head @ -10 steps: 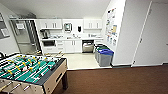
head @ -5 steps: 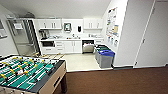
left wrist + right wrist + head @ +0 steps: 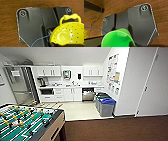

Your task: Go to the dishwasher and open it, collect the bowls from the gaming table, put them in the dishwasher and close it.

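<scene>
The dishwasher (image 3: 88, 94) stands under the white counter at the far wall of the kitchen, its grey front dark along the top. A yellow bowl with small holes and a loop handle (image 3: 67, 35) hangs close to the left wrist camera, above my dark base and the brown floor, held by my left gripper (image 3: 53, 44). A bright green bowl (image 3: 116, 38) sits the same way in my right gripper (image 3: 130, 44). The yellow bowl's edge (image 3: 85, 34) also shows in the right wrist view. The gaming table is in view at the lower left.
A table-football table (image 3: 25, 122) stands close at the lower left. Grey bins with blue and green lids (image 3: 106, 105) line the right wall beside the dishwasher. A steel fridge (image 3: 21, 84) is at the left, a white door (image 3: 155, 84) at the right. Brown carpet (image 3: 112, 129) meets the pale kitchen floor.
The whole head view has shifted slightly and the kitchen sits a little nearer, so the camera has moved. Nothing in the room itself has moved.
</scene>
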